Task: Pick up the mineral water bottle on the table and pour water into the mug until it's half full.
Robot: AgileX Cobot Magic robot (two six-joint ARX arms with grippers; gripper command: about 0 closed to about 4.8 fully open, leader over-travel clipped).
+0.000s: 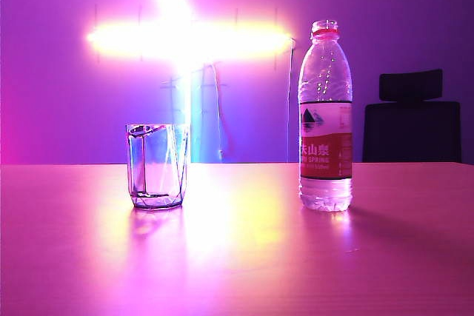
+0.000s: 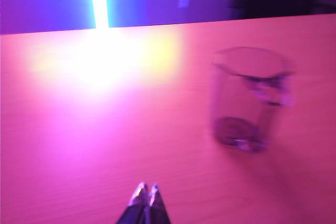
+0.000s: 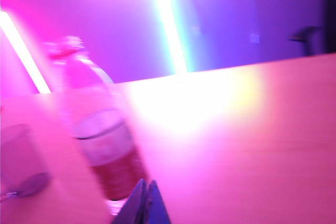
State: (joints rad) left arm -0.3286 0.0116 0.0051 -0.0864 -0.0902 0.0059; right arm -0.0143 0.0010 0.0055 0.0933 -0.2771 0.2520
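Bottle (image 1: 325, 116) and glass (image 1: 156, 166) well apart, upright on glossy counter (image 1: 244, 257) under pink-violet light, chair (image 1: 412, 120) behind; left gripper (image 2: 146, 190) and right gripper (image 3: 145, 184) well above it, jaws pressed together.

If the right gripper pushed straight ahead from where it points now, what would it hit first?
Probably the clear plastic mineral water bottle with the red label, standing just ahead of the shut right gripper, though blur makes depth uncertain.

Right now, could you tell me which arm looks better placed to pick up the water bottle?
Probably the right. Its shut tool sits close before the mineral water bottle, while the left tool, also shut, faces the mug, which stands apart.
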